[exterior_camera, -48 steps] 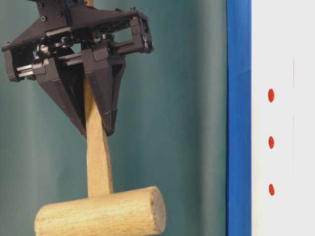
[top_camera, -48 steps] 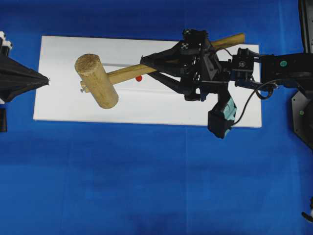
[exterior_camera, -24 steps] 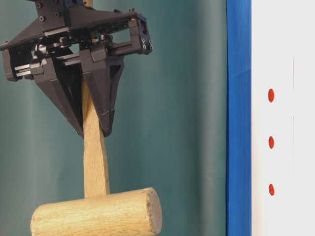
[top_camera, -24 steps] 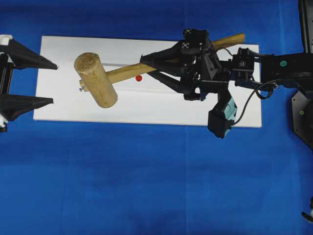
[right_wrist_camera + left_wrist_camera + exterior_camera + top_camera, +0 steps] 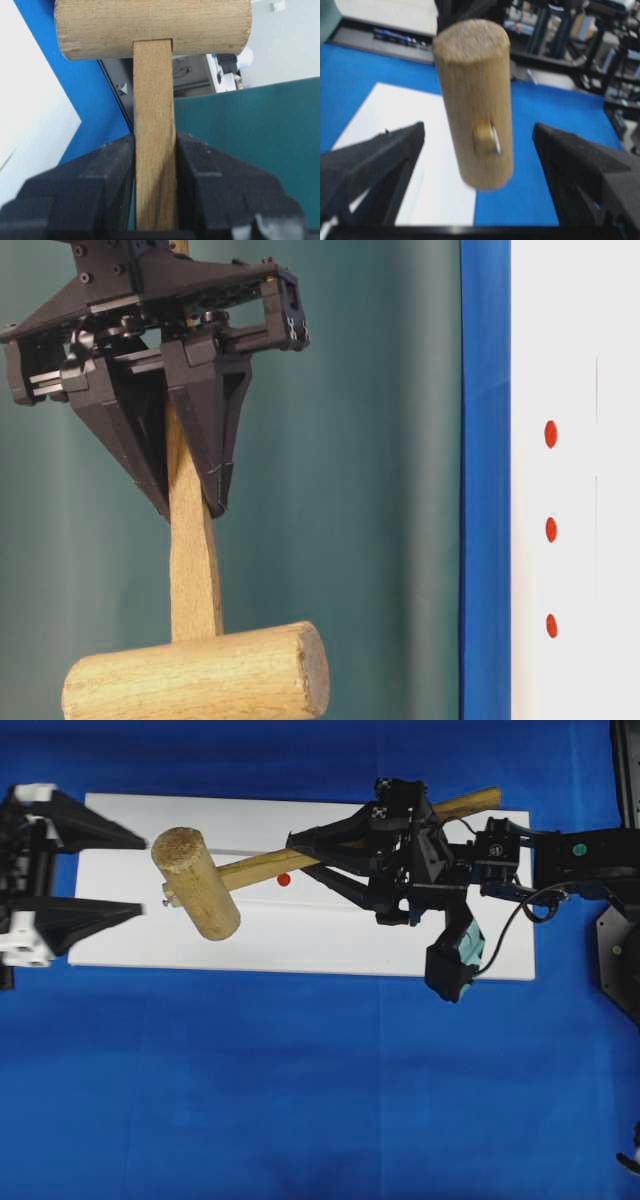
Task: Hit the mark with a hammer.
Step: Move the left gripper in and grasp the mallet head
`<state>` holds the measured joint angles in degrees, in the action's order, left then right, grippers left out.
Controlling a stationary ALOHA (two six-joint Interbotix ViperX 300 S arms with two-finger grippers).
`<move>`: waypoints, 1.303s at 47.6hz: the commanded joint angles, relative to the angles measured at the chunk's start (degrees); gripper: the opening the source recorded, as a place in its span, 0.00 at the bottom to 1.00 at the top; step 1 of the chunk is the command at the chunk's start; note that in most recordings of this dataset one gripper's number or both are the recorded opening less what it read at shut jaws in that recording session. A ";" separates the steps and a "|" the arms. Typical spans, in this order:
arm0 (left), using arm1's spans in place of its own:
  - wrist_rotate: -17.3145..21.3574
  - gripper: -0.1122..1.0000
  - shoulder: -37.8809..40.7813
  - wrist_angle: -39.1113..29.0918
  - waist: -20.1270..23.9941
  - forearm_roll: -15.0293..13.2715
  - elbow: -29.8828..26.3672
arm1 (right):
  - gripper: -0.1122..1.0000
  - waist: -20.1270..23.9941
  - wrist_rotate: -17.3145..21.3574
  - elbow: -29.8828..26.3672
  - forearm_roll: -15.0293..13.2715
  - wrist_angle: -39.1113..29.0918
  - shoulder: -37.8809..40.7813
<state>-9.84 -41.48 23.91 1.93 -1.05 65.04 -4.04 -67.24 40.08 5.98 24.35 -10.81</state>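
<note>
- Hammer (image 5: 197,883): a light-brown wooden mallet held above the white board (image 5: 300,945), its thick cylindrical head toward the board's left end and its slim handle running up and to the right, over the red mark (image 5: 284,879).
- Right gripper (image 5: 305,858): reaching in from the right side of the overhead view with its fingers pointing left, clamped on the handle about midway along; the right wrist view shows both black pads pressed flat against the wood.
- Left gripper (image 5: 125,873): entering from the left edge, roughly level, its two fingers spread wide and holding nothing, the tips just short of the mallet head.
- Left wrist view: the head hangs between the parted fingers, touching neither.
- Table-level view: three red marks in a row on the board.
</note>
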 commanded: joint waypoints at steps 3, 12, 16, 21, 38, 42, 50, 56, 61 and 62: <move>-0.09 0.94 4.57 3.60 0.26 -0.09 -3.60 | 0.19 0.09 0.18 -0.88 0.18 0.88 -1.58; -0.09 0.94 10.63 5.89 0.53 -0.18 -7.12 | 0.19 0.09 0.18 -0.88 0.26 0.70 -1.58; -0.09 0.94 13.01 5.80 0.97 -0.09 -8.61 | 0.19 0.09 0.18 -0.88 0.26 1.05 -1.58; -0.09 0.94 14.85 5.63 1.14 -0.09 -10.11 | 0.19 0.09 0.18 -0.97 0.26 1.14 -1.58; -3.78 0.53 14.68 2.90 0.97 0.00 -10.02 | 0.19 -0.26 0.35 -0.97 1.23 1.14 -1.58; -3.69 0.51 14.68 2.81 0.97 0.00 -10.02 | 0.19 -0.26 0.35 -0.97 1.93 1.05 -1.58; -3.69 0.51 14.59 2.90 0.97 0.00 -10.11 | 0.19 -0.35 0.35 -0.97 2.02 -0.18 -1.67; -3.69 0.51 14.59 2.90 0.97 0.00 -10.02 | 0.19 -0.53 0.35 -1.14 2.11 -2.72 -1.67; -3.69 0.51 14.50 2.90 0.97 0.00 -10.02 | 0.19 -1.05 0.44 -1.14 2.20 -5.36 -1.67; -3.69 0.51 14.50 2.90 0.97 0.00 -10.02 | 0.19 -1.23 0.44 -1.14 2.20 -5.89 -1.67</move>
<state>-13.71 -26.37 26.46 2.81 -1.05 56.07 -4.57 -67.06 39.90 7.91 19.95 -10.81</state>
